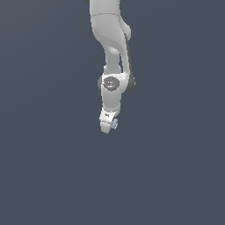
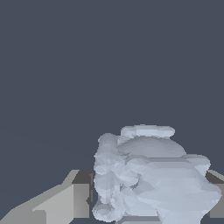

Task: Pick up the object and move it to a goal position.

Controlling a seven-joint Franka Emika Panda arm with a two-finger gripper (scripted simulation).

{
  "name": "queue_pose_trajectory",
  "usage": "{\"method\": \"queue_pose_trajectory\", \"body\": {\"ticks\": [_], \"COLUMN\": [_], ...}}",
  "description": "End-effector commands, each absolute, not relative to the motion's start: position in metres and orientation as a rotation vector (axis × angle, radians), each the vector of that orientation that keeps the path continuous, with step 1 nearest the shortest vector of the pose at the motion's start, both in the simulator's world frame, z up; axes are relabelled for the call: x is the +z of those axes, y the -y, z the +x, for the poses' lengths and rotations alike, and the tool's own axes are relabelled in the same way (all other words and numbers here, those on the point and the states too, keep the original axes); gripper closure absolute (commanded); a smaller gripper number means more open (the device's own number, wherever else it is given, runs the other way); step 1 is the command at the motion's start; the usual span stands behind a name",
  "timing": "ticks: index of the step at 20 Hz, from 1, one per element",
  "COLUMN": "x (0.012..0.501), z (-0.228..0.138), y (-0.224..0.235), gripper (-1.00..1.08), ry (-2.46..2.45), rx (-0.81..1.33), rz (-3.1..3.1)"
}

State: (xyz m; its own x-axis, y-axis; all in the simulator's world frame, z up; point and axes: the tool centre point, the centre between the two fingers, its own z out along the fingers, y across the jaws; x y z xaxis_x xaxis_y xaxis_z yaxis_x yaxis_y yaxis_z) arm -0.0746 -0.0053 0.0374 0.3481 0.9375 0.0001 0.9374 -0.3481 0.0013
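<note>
Only a plain dark grey-blue background is seen around the arm (image 1: 110,52); nothing is seen standing in its way. The white gripper (image 1: 107,126) is pointed downward near the middle of the exterior view. The object (image 1: 114,124), pale blue-white and lumpy, is seen at the gripper's tip, on the exterior view's right side. In the wrist view the object (image 2: 151,175) is held between the grey fingers (image 2: 70,199), which are closed against it.
</note>
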Motion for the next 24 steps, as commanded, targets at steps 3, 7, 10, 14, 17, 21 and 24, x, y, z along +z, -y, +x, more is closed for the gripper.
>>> {"method": "queue_pose_trajectory", "body": {"ticks": [3,7,10,14,17,21,24], "x": [0.036,0.036,0.038,0.043,0.051,0.066,0.079], "z": [-0.075,-0.075,-0.075,-0.079,-0.085,-0.096,-0.106], "y": [0.005,0.005,0.006,0.014,0.025,0.046,0.066], "gripper": [1.08,1.08,1.08,1.08,1.08,1.08,1.08], "ry": [-1.794,-1.794,-1.793,-1.793,-1.793,-1.793,-1.793], "rx": [0.000,0.000,0.002,0.002,0.001,0.000,0.000], "rz": [2.579,2.579,2.578,2.578,2.578,2.578,2.578]}}
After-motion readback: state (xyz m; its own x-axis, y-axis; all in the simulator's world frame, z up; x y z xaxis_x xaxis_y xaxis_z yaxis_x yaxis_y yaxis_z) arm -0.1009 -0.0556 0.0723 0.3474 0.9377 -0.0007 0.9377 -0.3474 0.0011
